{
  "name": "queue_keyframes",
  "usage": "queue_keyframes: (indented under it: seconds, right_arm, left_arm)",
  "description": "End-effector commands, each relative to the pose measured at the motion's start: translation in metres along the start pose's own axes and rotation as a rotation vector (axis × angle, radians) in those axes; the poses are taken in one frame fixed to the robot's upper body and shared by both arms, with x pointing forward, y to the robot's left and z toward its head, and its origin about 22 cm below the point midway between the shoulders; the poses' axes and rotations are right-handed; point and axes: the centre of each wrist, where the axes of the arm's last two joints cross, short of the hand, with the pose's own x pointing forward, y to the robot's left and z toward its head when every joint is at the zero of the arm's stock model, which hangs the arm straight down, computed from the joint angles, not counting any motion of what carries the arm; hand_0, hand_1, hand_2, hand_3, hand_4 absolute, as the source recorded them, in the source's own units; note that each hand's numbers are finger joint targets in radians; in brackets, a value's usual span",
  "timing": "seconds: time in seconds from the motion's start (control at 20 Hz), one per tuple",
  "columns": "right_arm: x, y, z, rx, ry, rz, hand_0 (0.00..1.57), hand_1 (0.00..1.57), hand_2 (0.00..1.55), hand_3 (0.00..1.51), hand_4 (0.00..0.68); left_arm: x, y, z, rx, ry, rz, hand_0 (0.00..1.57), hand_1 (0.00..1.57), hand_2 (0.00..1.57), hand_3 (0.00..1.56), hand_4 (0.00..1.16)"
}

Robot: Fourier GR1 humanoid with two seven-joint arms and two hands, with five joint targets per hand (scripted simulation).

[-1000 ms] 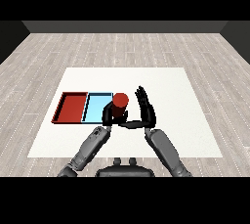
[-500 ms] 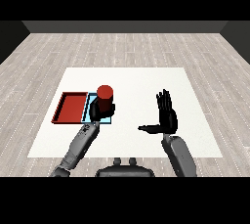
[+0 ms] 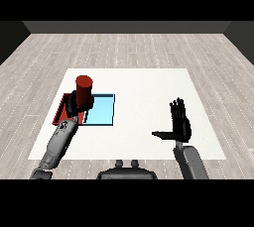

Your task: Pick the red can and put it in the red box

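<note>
The red can [image 3: 84,88] is held upright in my left hand [image 3: 75,103], whose fingers curl round its lower part. It hangs above the red tray [image 3: 62,107], near that tray's border with the light blue tray [image 3: 101,110]. Most of the red tray is hidden behind the hand and can. My right hand [image 3: 179,123] is raised over the table's right side, fingers straight and thumb stuck out to the left, holding nothing.
The two trays lie side by side on the left part of the white table [image 3: 144,87]. A grey plank floor surrounds the table.
My left hand has carried the red can leftward, from over the blue tray to over the red tray. My right hand has drawn away to the right and stayed open.
</note>
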Motion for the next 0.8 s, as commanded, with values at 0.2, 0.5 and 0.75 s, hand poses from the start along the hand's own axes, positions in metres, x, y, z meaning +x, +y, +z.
queue_keyframes:
  seconds: [0.2, 0.5, 0.75]
  right_arm:
    - [-0.012, -0.027, 0.003, -0.052, 0.036, -0.012, 0.0, 0.0, 0.0, 0.0, 0.0]
    - [-0.017, -0.027, -0.006, -0.049, 0.02, 0.018, 0.0, 0.0, 0.0, 0.0, 0.0]
    - [-0.041, -0.029, -0.019, -0.053, 0.026, 0.03, 0.0, 0.0, 0.0, 0.0, 0.0]
  left_arm:
    - [-0.058, 0.081, -0.013, 0.063, 0.268, -0.321, 1.57, 1.57, 1.56, 1.51, 1.08]
    - [-0.095, 0.121, -0.017, 0.079, 0.512, -0.542, 1.57, 1.57, 1.53, 1.42, 1.0]
    - [-0.117, 0.108, -0.009, 0.043, 0.678, -0.612, 0.63, 0.63, 0.6, 0.0, 0.77]
